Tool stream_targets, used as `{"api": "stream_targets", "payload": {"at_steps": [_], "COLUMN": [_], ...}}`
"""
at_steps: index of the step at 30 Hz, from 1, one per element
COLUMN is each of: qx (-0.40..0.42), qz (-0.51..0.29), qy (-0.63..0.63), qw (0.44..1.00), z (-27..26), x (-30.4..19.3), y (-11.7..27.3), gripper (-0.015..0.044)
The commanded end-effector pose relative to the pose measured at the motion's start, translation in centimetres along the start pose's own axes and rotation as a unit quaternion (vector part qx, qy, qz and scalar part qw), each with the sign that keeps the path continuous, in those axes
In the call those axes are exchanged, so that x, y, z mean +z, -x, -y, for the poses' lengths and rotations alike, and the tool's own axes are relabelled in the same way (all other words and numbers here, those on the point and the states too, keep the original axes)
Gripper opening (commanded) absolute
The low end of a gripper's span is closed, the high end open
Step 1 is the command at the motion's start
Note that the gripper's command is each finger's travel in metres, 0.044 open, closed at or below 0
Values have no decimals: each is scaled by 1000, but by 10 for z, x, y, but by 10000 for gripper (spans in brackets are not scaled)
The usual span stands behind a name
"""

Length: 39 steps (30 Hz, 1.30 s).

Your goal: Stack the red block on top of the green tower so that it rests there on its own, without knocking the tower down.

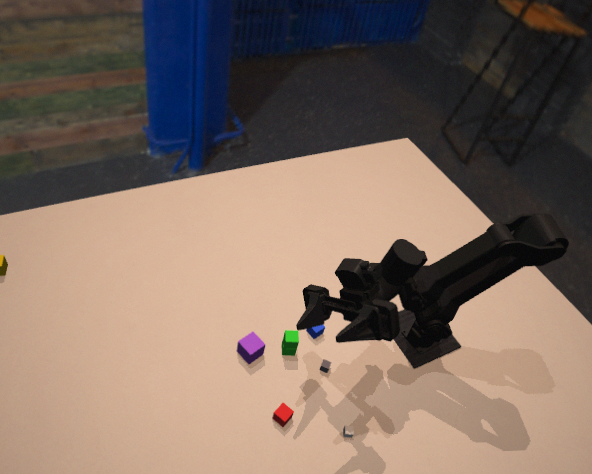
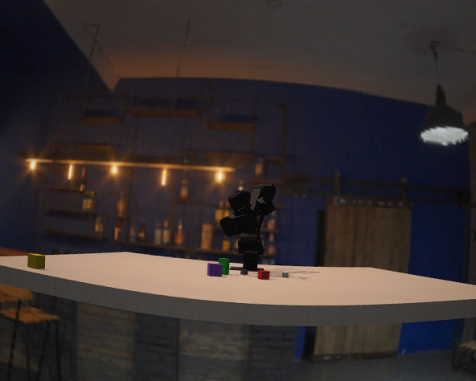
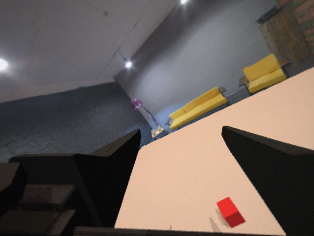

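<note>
Red block (image 1: 283, 413) sits lowest in the top frame, alone on the table (image 1: 133, 357), well apart from the green tower (image 1: 289, 341) at centre. Gripper (image 1: 324, 326) hangs above a blue cube (image 1: 315, 330), jaws spread wide, nothing between them. Purple cube (image 1: 250, 346) just left of tower.

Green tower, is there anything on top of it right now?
No. The green tower has a bare top; the red block sits apart on the table. The open tool holds nothing.
</note>
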<state>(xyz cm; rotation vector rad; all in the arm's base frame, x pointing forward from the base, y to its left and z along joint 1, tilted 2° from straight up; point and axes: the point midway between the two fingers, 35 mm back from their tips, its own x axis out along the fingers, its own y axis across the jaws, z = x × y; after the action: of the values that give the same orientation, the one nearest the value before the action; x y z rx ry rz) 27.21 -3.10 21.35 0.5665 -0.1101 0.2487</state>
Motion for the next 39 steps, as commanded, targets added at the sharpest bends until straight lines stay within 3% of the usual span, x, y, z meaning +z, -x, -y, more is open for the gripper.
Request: {"api": "stream_targets", "payload": {"at_steps": [1, 21, 39], "qx": [-1, -138, -206], "qz": [-1, -193, -430], "qy": [0, 22, 100], "qw": [1000, 971, 873], "z": [1, 51, 63], "x": [0, -26, -68], "y": [-1, -81, -105], "gripper": [426, 440, 440]}}
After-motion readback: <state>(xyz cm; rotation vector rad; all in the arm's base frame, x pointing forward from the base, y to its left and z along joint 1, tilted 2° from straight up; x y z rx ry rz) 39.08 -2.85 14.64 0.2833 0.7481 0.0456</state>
